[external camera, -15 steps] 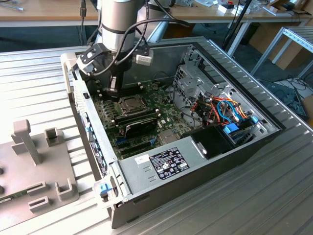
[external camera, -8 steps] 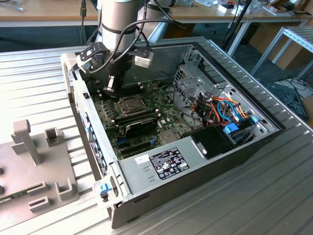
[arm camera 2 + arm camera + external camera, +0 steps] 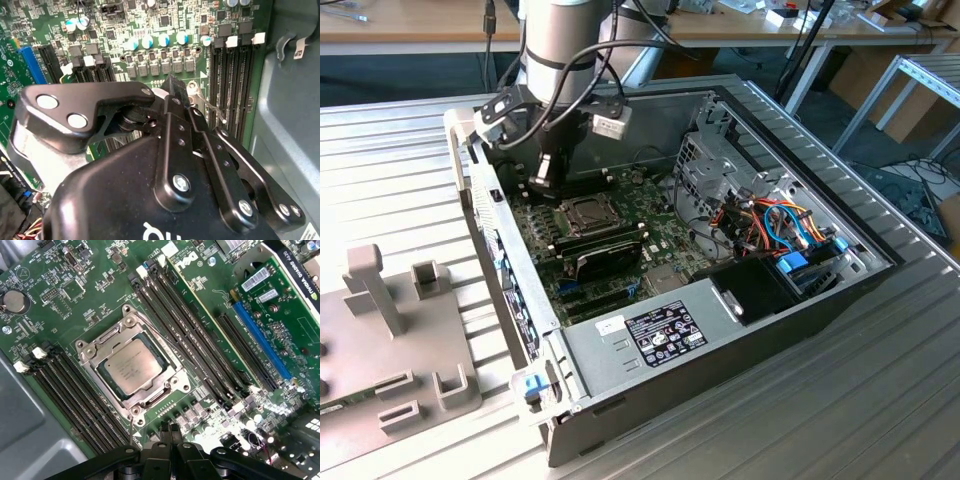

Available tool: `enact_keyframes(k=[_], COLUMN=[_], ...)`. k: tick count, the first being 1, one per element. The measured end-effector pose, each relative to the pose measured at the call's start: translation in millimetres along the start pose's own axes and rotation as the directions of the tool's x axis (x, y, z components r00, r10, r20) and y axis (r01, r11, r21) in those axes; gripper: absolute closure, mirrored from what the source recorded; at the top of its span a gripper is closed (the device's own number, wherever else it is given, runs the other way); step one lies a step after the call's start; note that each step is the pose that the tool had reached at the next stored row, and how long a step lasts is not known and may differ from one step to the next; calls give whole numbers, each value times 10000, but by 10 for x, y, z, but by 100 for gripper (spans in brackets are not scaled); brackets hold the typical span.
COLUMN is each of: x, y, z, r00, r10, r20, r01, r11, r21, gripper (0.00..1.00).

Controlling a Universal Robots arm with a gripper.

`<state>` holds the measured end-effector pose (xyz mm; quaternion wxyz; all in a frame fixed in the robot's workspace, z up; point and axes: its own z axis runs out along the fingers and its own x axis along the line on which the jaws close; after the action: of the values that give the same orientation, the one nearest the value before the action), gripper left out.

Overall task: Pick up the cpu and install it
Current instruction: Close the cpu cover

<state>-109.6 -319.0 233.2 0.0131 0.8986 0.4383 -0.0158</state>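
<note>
In the exterior view we see the arm [image 3: 560,40] reaching down into the open computer case [image 3: 740,380], which lies on a slatted metal table [image 3: 400,150]. The gripper [image 3: 546,180] hangs just over the green motherboard [image 3: 620,250], close beside the socket where the cpu [image 3: 583,211] lies flat. In the second wrist view the gripper [image 3: 175,82] looks narrow, its fingers drawn together with nothing between them. Its tip stands above the motherboard [image 3: 165,30] near a thin wire lever [image 3: 212,111], with the memory slots [image 3: 232,85] just beyond; we cannot tell whether the tip touches the lever. In the first wrist view the cpu [image 3: 132,367] sits square inside the socket frame [image 3: 93,359], its dull grey top level and its edges parallel to the frame, while the gripper [image 3: 169,429], its fingers pressed together and empty, hovers apart from the chip, off one side of the frame. We judge that the chip is already seated and that the work now concerns the socket hardware, not the chip itself. To do this well, we would keep the closed tip clear of the cpu's top and of the small parts on the motherboard [image 3: 75,290], move slowly, bear only on the lever or the frame, and never press sideways on the chip. We cannot tell from these views whether the frame is latched.
</note>
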Motion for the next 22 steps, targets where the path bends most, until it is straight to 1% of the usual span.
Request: enact_keyframes(k=[4, 5, 6, 7, 8, 10, 13, 15, 16, 17, 18, 22], x=[-2, 1, 2, 3, 4, 5, 4, 3, 1, 0, -2, -1], y=[0, -2, -4, -6, -6, -7, -8, -14, -19, -22, -27, -27], z=[-45, -46, -47, -48, -47, -47, -47, -48, -48, -48, -48, -48], r00=[10000, 10000, 9999, 9999, 9997, 9993, 9990, 9988, 9984, 9982, 9977, 9975], r10=[68, 86, 100, 108, 115, 124, 143, 158, 165, 172, 192, 224], r20=[-1, -19, -60, -114, -204, -344, -412, -471, -535, -577, -650, -666], r01=[-68, -86, -100, -107, -112, -115, -130, -141, -144, -147, -161, -191], r11=[10000, 10000, 9999, 9999, 9998, 9996, 9994, 9993, 9991, 9990, 9987, 9986], r21=[4, 16, 48, 87, 153, 260, 313, 356, 400, 430, 486, 500], gripper=[89, 89, 89, 89, 89, 89, 89, 89, 89, 89, 89, 89])
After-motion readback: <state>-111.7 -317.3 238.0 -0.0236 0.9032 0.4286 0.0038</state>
